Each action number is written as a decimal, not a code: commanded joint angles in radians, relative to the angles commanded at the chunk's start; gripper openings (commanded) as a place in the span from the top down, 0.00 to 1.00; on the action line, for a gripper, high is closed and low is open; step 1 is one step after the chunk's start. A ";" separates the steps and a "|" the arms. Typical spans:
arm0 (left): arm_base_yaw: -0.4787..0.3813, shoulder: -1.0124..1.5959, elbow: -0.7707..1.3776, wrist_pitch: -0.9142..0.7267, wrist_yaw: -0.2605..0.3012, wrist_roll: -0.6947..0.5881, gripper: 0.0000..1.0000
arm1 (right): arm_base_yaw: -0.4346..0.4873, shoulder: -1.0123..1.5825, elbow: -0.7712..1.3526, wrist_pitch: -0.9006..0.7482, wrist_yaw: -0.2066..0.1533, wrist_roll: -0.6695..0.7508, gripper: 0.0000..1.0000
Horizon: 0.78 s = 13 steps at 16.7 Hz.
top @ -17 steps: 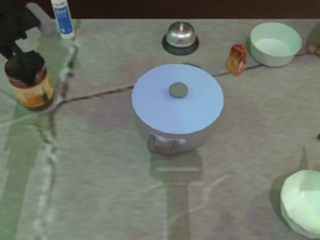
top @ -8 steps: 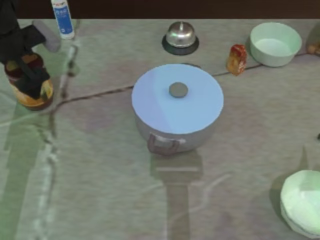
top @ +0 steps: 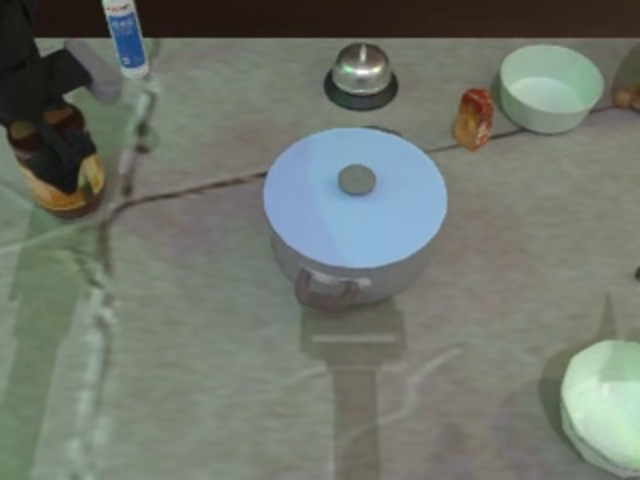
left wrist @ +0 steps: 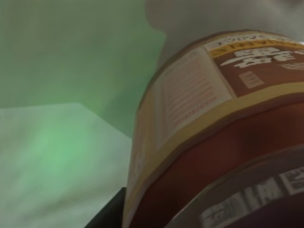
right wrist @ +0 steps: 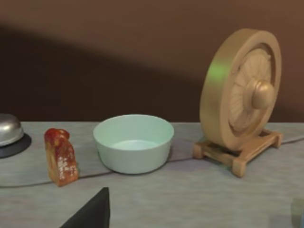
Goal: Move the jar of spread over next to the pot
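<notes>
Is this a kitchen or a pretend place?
It looks like a pretend tabletop in a computer-made scene, not a real kitchen. A pot, a jar of spread and a silver bell sit on one flat table with robot arms, and no stove or sink shows.

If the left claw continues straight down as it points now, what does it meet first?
The jar of spread. The left claw is directly over it at the table's left edge, so close that the jar fills the left wrist view. Whether the claw already touches it, I cannot tell.
</notes>
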<state>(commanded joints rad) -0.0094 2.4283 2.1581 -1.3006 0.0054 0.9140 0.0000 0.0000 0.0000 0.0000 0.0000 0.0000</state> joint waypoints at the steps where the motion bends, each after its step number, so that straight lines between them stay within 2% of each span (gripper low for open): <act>1: 0.000 0.000 0.000 0.000 0.000 0.000 0.68 | 0.000 0.000 0.000 0.000 0.000 0.000 0.00; 5: 0.000 0.000 0.000 0.000 0.000 0.000 0.98 | 0.000 0.000 0.000 0.000 0.000 0.000 0.00; 13: 0.000 0.000 0.000 0.000 0.000 0.000 1.00 | 0.000 0.000 0.000 0.000 0.000 0.000 0.00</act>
<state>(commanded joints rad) -0.0094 2.4283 2.1581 -1.3006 0.0054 0.9140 0.0000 0.0000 0.0000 0.0000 0.0000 0.0000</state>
